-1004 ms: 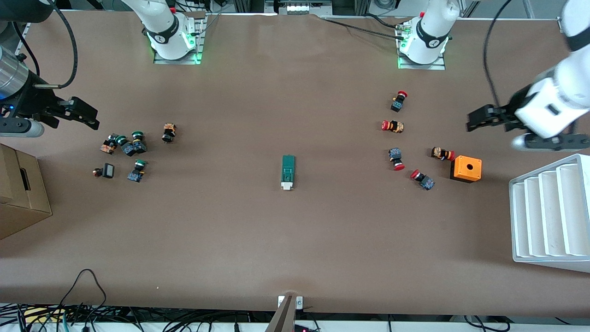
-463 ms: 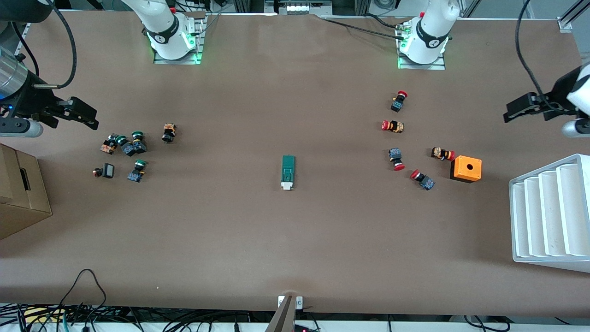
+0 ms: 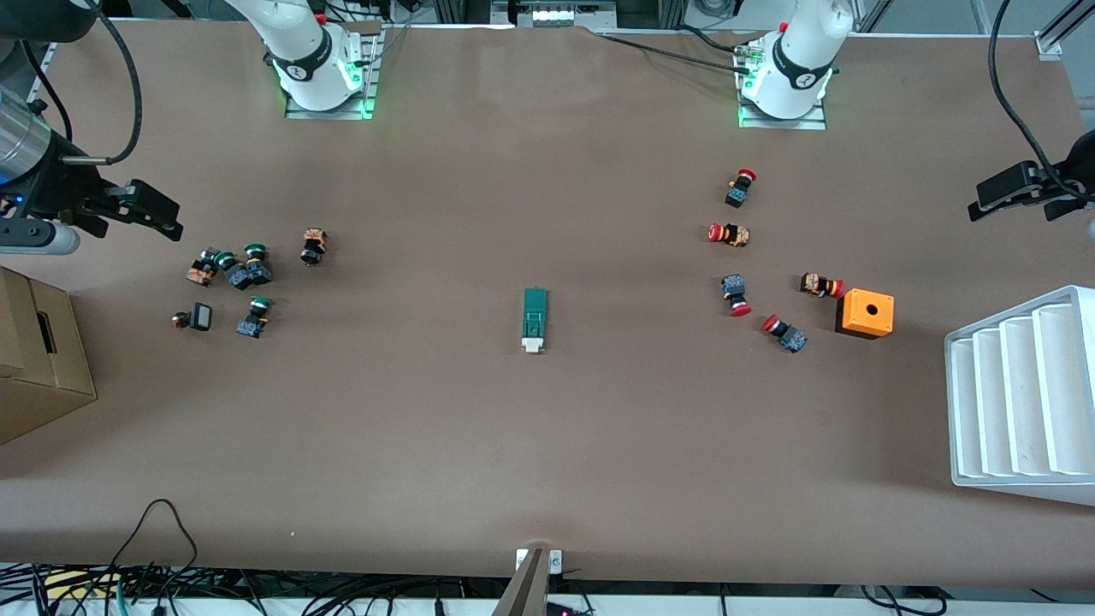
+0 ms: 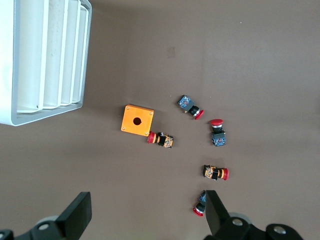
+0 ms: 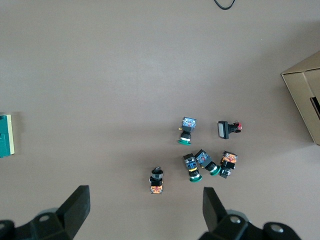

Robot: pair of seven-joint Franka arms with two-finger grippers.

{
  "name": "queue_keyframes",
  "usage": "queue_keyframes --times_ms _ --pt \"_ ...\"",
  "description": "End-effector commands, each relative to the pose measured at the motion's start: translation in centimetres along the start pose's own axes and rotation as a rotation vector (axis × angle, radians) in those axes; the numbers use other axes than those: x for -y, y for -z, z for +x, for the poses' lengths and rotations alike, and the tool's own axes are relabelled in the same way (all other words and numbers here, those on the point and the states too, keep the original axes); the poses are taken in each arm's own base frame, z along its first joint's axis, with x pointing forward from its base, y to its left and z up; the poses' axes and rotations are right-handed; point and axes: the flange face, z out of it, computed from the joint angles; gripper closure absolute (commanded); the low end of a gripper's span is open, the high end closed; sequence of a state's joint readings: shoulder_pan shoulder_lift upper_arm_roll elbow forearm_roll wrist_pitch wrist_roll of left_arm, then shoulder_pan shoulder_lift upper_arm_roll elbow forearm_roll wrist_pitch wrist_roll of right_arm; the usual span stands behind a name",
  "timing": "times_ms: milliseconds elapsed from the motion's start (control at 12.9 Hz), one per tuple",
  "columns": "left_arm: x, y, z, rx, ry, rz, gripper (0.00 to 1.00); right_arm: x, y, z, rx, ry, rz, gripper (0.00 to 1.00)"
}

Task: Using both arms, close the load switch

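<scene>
The load switch (image 3: 534,319) is a narrow dark-green block that lies in the middle of the table, with its white sliding piece at the end nearer the camera. Its edge also shows in the right wrist view (image 5: 5,135). My right gripper (image 3: 169,218) is open and empty, up in the air over the right arm's end of the table, beside the green-capped push-buttons; it also shows in its own wrist view (image 5: 145,210). My left gripper (image 3: 984,201) is open and empty, over the left arm's end of the table; it also shows in its own wrist view (image 4: 147,215). Both grippers are well away from the switch.
Several red-capped push-buttons (image 3: 731,233) and an orange box with a hole (image 3: 866,312) lie toward the left arm's end, beside a white slotted rack (image 3: 1018,402). Several green-capped push-buttons (image 3: 248,274) and a cardboard box (image 3: 38,359) are toward the right arm's end.
My left arm has drawn back from the orange box toward its end of the table, and only its gripper still shows. The right arm and the switch have not moved.
</scene>
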State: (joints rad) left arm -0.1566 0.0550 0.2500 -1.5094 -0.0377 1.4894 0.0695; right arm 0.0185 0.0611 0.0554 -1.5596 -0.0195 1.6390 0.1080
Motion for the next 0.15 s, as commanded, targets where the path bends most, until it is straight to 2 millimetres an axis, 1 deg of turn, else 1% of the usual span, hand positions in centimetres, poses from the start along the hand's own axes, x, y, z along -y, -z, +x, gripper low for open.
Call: queue_keyframes --times_ms 0,77 --pt "0.02 0.35 -0.6 -0.01 -0.069 0.025 0.0 -0.14 0.47 0.21 0.004 0.0 -0.002 0.0" --pt "0.14 0.37 -0.59 -0.011 -0.073 0.035 0.0 -0.15 0.55 0.17 0.003 0.0 -0.002 0.0"
